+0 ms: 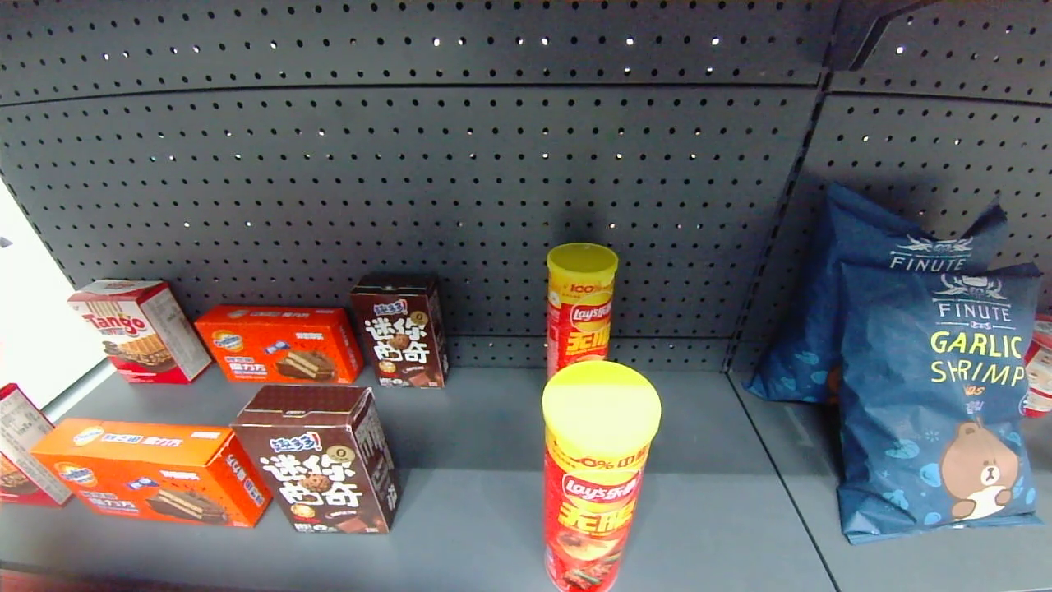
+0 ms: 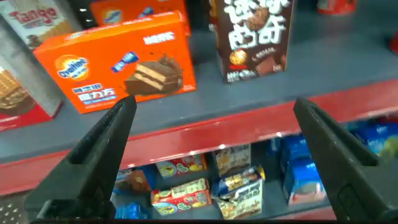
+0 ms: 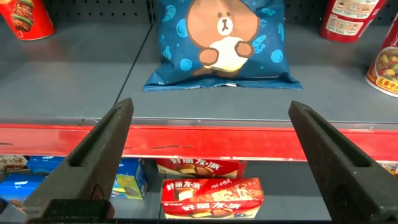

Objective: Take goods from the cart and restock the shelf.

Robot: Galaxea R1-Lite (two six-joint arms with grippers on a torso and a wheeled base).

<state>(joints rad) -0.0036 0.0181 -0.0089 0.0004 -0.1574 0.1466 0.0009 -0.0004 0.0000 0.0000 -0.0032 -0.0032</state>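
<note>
Both grippers hang in front of the shelf [image 1: 493, 427], and both are empty. The left gripper [image 2: 214, 104] has its two fingers wide apart, and it faces the orange box [image 2: 118, 62] and the brown box [image 2: 255, 37] near the front of the shelf. The right gripper [image 3: 210, 106] is also spread wide, before the red front edge [image 3: 205, 140], and faces the blue bag [image 3: 217, 43].

The goods stand on the shelf in rows. The front chip can [image 1: 598, 477] is near the edge and the back chip can [image 1: 580, 308] is behind it, close to the back wall.

I think the cans are light and stiff, but tall and smooth, so they can tip or slip. It seems best to take a can around the middle of its body and not at the yellow lid.

The boxes are probably thin cardboard, light and easy to dent. A hold across the two narrow sides, with soft pressure, looks good.

The bag looks soft and puffy, with a slippery skin and contents that probably break easily. It seems better to pinch it at the top seam than to squeeze the belly.
</note>
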